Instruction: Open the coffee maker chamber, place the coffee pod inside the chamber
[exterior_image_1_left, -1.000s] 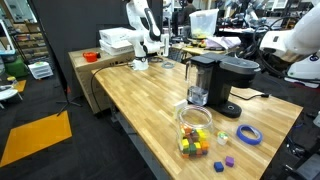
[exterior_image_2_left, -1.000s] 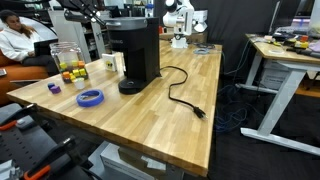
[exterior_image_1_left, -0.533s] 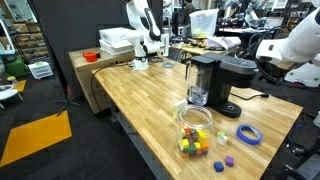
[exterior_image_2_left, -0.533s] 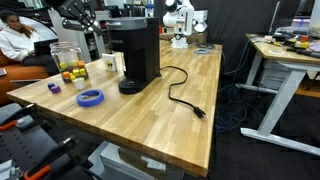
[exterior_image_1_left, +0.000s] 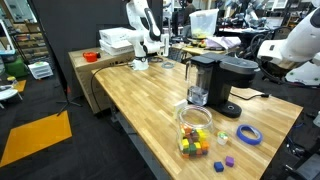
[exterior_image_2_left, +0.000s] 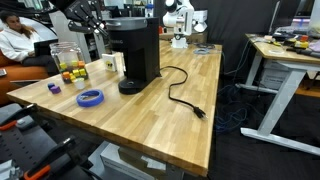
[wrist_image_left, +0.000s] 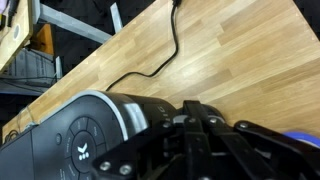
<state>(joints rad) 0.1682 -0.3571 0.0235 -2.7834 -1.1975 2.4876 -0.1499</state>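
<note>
We found the coffee maker chamber (exterior_image_1_left: 238, 66) shut, atop the upright machine on the wooden counter (exterior_image_1_left: 140, 100), its long axis horizontal, projecting from the water tank (exterior_image_1_left: 200, 78). The gripper (wrist_image_left: 195, 112), clamped empty, hung close over it in a cluttered workshop.

A robotics lab: white robot arm (exterior_image_1_left: 140, 20), wooden workbench (exterior_image_1_left: 140, 98), cluttered desks (exterior_image_2_left: 290, 43) behind.
</note>
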